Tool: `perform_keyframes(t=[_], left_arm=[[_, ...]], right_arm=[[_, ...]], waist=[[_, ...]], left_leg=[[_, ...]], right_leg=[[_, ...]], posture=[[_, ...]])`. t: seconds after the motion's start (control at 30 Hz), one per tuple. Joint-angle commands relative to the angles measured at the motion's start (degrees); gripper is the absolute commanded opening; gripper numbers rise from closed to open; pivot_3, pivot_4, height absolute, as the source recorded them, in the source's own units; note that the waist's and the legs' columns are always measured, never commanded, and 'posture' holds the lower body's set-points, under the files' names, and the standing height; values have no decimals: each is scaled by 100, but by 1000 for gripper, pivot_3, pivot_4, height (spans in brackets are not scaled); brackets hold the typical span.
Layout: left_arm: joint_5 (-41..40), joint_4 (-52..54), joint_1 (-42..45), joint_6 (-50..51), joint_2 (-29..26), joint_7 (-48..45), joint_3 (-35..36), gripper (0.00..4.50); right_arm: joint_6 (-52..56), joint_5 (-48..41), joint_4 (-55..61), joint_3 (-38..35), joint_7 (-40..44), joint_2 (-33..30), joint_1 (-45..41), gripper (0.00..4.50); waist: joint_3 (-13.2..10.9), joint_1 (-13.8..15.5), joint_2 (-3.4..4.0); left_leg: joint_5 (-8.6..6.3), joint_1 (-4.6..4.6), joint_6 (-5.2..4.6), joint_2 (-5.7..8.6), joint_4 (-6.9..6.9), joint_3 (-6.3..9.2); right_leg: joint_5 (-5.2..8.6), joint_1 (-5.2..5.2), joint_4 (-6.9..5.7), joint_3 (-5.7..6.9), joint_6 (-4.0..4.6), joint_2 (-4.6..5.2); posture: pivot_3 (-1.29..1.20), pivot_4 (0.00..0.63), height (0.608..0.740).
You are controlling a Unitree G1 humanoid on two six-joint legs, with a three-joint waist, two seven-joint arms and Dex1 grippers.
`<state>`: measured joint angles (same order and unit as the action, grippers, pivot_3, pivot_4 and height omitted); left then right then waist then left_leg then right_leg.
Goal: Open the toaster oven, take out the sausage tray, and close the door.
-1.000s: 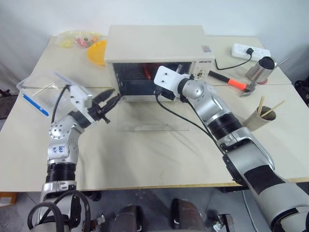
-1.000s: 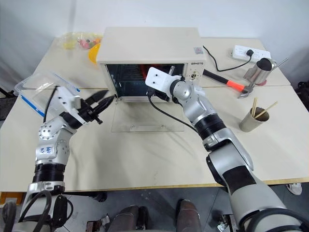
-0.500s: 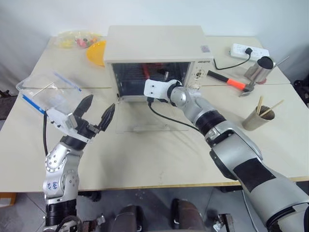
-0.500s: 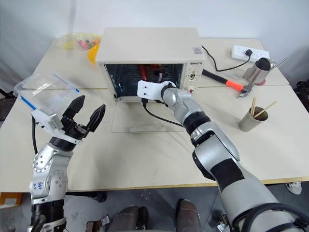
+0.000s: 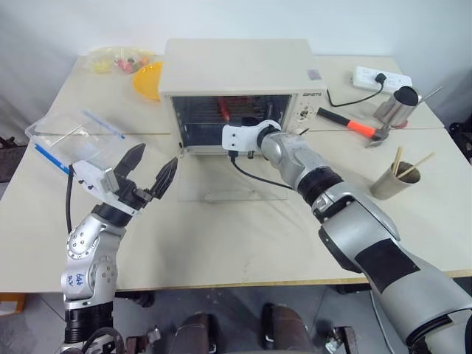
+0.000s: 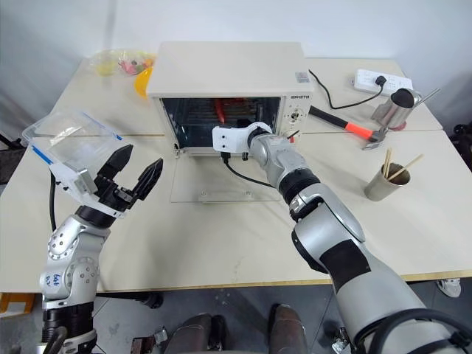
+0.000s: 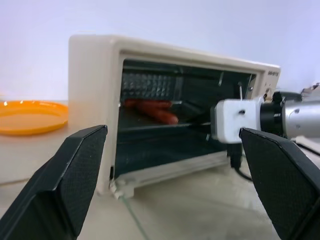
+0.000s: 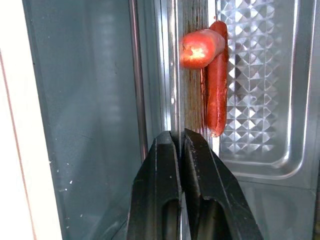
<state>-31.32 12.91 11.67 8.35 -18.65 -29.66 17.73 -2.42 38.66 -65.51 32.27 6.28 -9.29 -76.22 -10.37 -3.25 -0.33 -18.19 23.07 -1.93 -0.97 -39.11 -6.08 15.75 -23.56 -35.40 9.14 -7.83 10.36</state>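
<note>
At table centre, toaster oven: we see it cream and boxy, its cavity exposed, at 12 o'clock from our arms.
Door: it lies folded flat on the table in front of the cavity, glass panel facing up.
Sausage tray: the right wrist view gives us its ridged silver base and rounded corner inside the oven, with red sausages on it; from the head views we make out only a red streak behind the rack.
Right gripper: its fingers are clenched on the thin front edge of the tray, as the wrist view shows; the head views show the wrist at the cavity mouth.
Left gripper: fingers spread wide, grasping nothing, at 9 o'clock from the door.
Left wrist view: adds the orange plate beside the oven.
</note>
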Motion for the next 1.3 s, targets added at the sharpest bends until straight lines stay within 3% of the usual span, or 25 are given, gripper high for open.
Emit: perform_keyframes(t=[0.03, 0.6, 0.9, 1.3], left_arm=[[-101, 88, 96, 26, -48, -19, -33, 4500], [-28, -149, 251, 28, -127, -115, -34, 4500], [2, -345, 389, -22, -176, -135, -29, 4500], [-64, -430, 427, -16, -293, -143, 104, 4500]], right_arm=[[17, 152, 594, 41, -133, -78, 39, 25], [945, 561, 4172, -91, 850, -702, 1687, 25], [1056, 622, 4776, -109, 1241, -845, 1847, 25], [1642, 979, 6534, -209, 1982, -981, 2750, 25]], waist=[[0, -1, 0], [0, -2, 0], [0, -9, 0], [0, 3, 0]], left_leg=[[0, 0, 0, 0, 1, 0], [2, 3, 7, 1, 7, -14], [3, 3, 9, 0, 7, -22], [4, 2, 11, -1, 8, -25]], right_leg=[[0, 0, 0, 1, 0, -1], [0, 0, 35, -1, 0, -16], [0, 0, 40, -3, 0, -19], [0, -1, 44, -3, 0, -21]], posture=[[0, 150, 740], [0, 150, 740], [0, 150, 740], [0, 150, 740]])
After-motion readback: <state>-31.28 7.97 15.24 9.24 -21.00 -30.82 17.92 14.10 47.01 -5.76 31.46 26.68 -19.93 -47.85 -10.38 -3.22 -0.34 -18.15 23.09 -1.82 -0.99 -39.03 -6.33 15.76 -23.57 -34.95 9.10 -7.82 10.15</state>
